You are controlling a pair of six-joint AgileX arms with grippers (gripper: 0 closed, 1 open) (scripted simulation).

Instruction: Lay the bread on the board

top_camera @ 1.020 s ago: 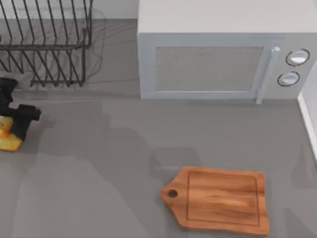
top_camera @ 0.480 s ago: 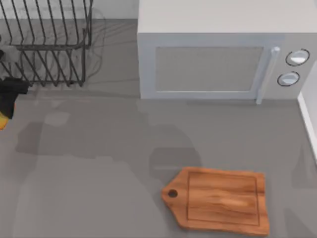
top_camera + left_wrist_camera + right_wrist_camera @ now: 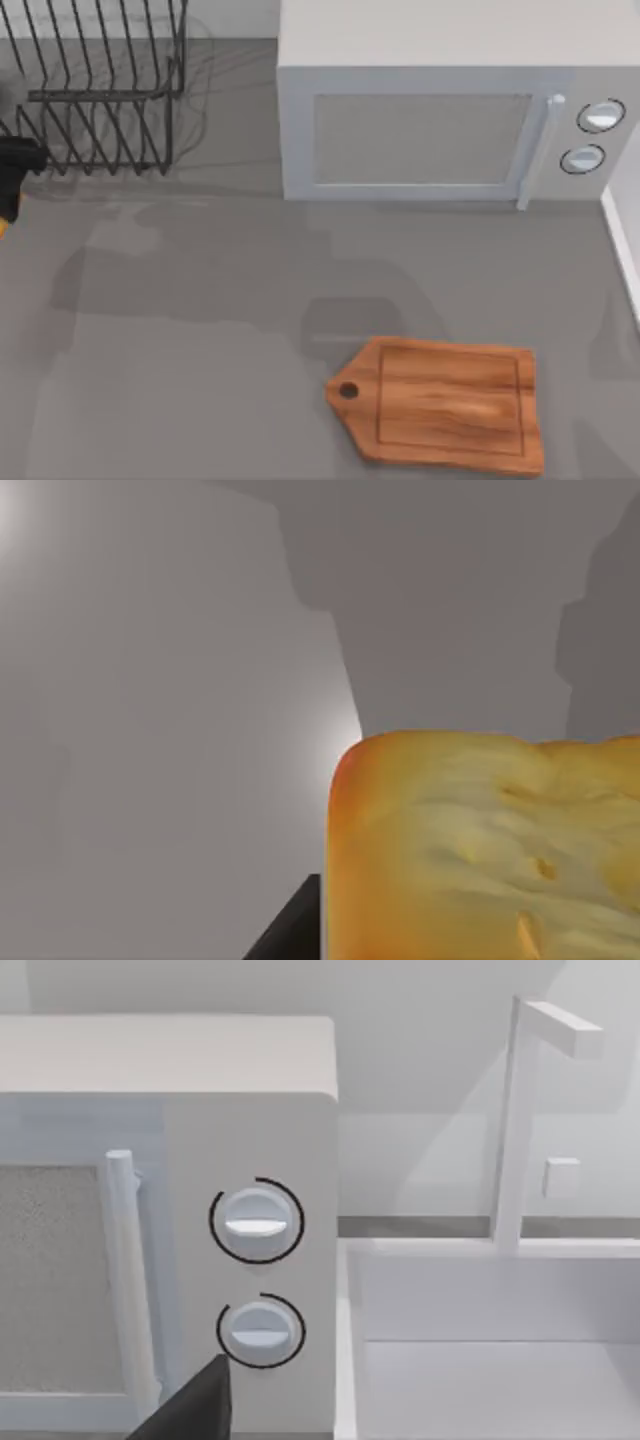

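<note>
Now, far left edge of top view: left gripper has risen and slid outward beside dish rack, bread clamped in its fingers, lifted clear of table. Board lower right, bare, well apart; carry across remains. Right gripper parked facing microwave, finger state unclear.

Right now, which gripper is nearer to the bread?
Left. The left gripper, at the table's far left edge, carries the bread. The right gripper faces the microwave's knobs.

Board near right, microwave behind, wire rack far left
</note>
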